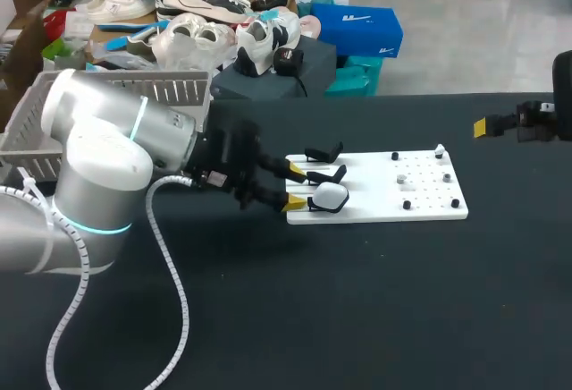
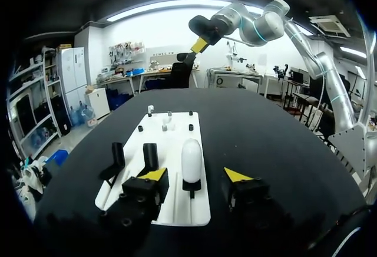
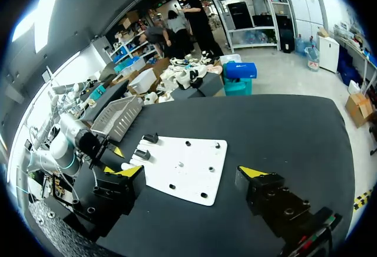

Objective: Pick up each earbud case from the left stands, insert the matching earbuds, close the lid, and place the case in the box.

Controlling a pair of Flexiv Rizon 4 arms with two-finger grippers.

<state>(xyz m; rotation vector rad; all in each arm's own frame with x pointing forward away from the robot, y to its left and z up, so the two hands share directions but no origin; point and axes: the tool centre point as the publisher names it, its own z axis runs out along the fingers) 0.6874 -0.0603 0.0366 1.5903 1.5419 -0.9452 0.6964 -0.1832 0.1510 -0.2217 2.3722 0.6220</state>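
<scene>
Mounting board (image 1: 420, 195): lies flat on the table (image 1: 357, 318). On the board's left end, three stands in a row from front to back; the front one bears the earbud case (image 1: 329, 196), with the middle stand (image 1: 327, 175) and rear stand (image 1: 323, 152) behind it. On the board's right half, scattered small pegs (image 1: 407, 204). Left gripper (image 1: 296, 186) at the board's left edge, fingers spread, case just ahead. Right gripper (image 1: 483, 127) beyond the board's rear right corner, well apart. Basket (image 1: 116, 95) behind and left of the board.

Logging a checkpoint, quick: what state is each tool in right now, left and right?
Left tool: open, holding nothing; white earbud case just ahead of it.
Right tool: open, holding nothing.
</scene>
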